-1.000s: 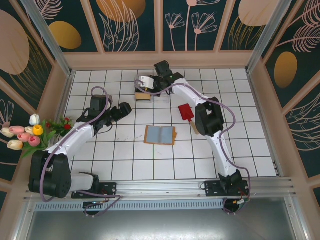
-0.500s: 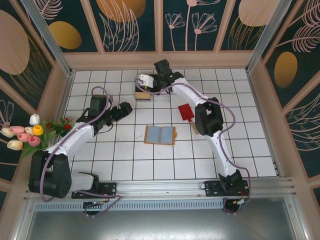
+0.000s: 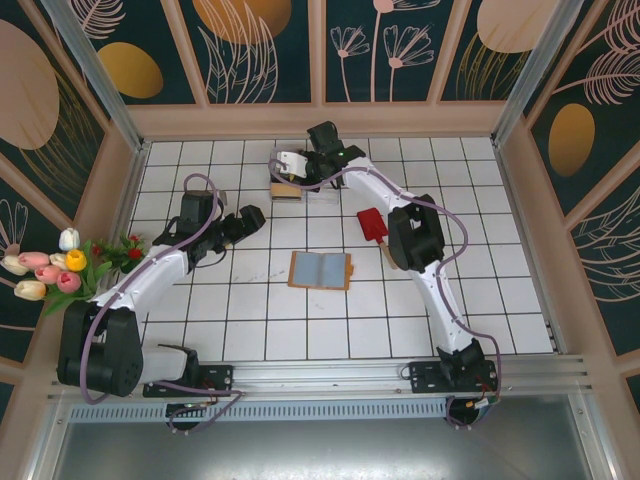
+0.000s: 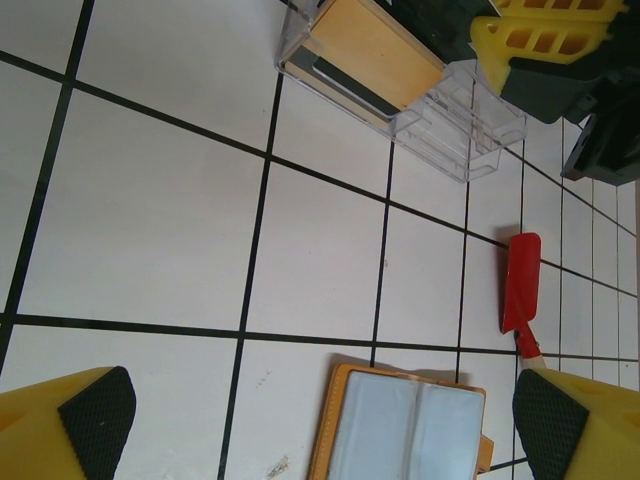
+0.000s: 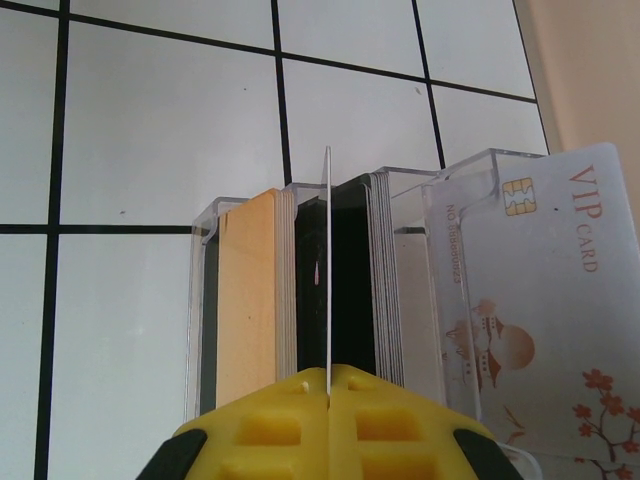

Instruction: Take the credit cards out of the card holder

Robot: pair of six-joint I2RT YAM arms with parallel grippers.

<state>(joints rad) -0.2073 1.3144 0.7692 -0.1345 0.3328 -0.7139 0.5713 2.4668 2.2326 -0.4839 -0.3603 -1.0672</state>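
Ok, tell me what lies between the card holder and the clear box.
Only bare white tiles separate the card holder and the clear box, as the left wrist view shows.

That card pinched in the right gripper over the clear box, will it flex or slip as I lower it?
Probably stiff: the card stands straight, edge-on, from the shut right gripper. Likely very light, being so thin. It may catch on the card stacks in the clear box, which look tightly packed.

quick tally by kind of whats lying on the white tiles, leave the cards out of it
card holder: 1
red spatula: 1
clear box: 1
total: 3
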